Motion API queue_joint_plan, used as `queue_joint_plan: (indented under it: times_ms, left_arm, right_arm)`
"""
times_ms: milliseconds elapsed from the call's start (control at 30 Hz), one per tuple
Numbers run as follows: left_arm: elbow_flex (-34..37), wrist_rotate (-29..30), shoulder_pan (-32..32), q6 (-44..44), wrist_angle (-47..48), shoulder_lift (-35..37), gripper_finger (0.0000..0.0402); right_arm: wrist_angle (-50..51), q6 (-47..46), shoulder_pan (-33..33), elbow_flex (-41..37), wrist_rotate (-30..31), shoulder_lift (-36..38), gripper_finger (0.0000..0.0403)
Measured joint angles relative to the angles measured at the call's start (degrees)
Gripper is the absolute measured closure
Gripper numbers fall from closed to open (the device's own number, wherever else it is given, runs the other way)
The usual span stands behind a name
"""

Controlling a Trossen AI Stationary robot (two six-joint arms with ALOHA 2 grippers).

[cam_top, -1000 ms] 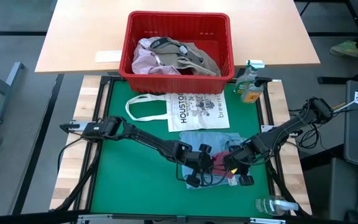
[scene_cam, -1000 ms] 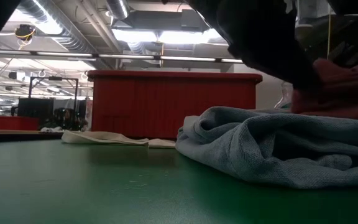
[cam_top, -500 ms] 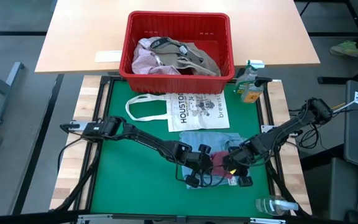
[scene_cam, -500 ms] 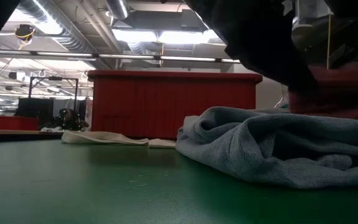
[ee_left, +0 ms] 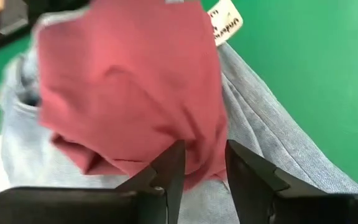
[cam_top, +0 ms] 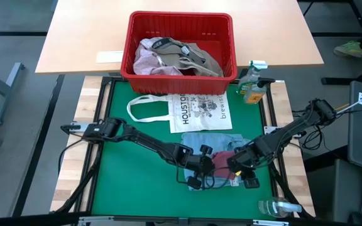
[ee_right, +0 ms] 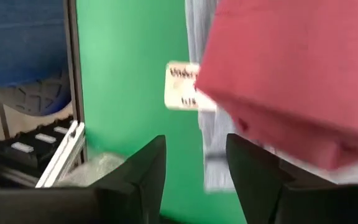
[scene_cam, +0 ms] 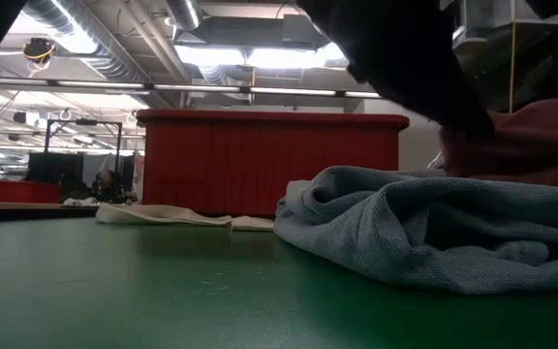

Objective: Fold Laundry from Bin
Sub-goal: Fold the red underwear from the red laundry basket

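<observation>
A maroon garment (cam_top: 222,164) lies folded on a light blue garment (cam_top: 201,143), which is spread on the green mat (cam_top: 137,169) near its front edge. My left gripper (ee_left: 201,165) is open at the maroon piece's left edge. My right gripper (ee_right: 194,158) is open at its right edge, over the green mat and a white label (ee_right: 182,93), with nothing between its fingers. The red bin (cam_top: 181,22) stands on the far table with pink and khaki laundry (cam_top: 175,56) inside. My left gripper is open, slanting down from the table's left, and the maroon garment's edge (ee_left: 197,177) shows in the gap between its fingers. I cannot tell whether the fingers touch it. The garment rests on the light blue one.
A white "HOUSTON" tote bag (cam_top: 197,113) lies flat between the bin and the garments. A spray bottle (cam_top: 251,85) stands at the mat's far right corner and a clear bottle (cam_top: 275,207) lies at its near right. The mat's near left part is bare green.
In the low view the maroon garment has sunk from a raised bunch onto the light blue one, and the dark gripper parts over it have drawn upward. The light blue garment has stayed where it was.
</observation>
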State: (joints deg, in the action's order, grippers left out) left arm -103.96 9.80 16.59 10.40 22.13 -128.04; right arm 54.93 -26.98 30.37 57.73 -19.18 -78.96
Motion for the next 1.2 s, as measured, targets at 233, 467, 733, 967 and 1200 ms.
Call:
queue_joint_plan:
  times_ms: [233, 467, 733, 967, 1200]
  left_arm:
    - [0.0, 5.7, 1.3, 4.4, -0.5, 1.9, 0.0289]
    - [0.0, 9.9, 0.3, 6.2, -6.2, 2.2, 0.0289]
    - [0.0, -0.2, -4.8, 0.0, -6.4, -0.4, 0.0289]
    - [0.0, -1.8, -7.2, -0.9, -6.3, -4.3, 0.0289]
    - [0.0, -1.7, -8.1, -0.9, -6.1, -4.7, 0.0289]
  right_arm:
    - [4.8, 3.3, 0.0, 8.5, 6.8, 0.0, 0.0233]
    - [0.5, 7.6, 0.0, 7.3, 15.5, 0.1, 0.0232]
    - [-8.4, 6.4, 0.0, -1.9, 13.8, 0.0, 0.0233]
    - [-11.6, 6.3, 0.0, -6.4, 12.1, 0.0, 0.0233]
    - [-12.1, 6.0, 0.0, -10.8, 12.5, 0.0, 0.0233]
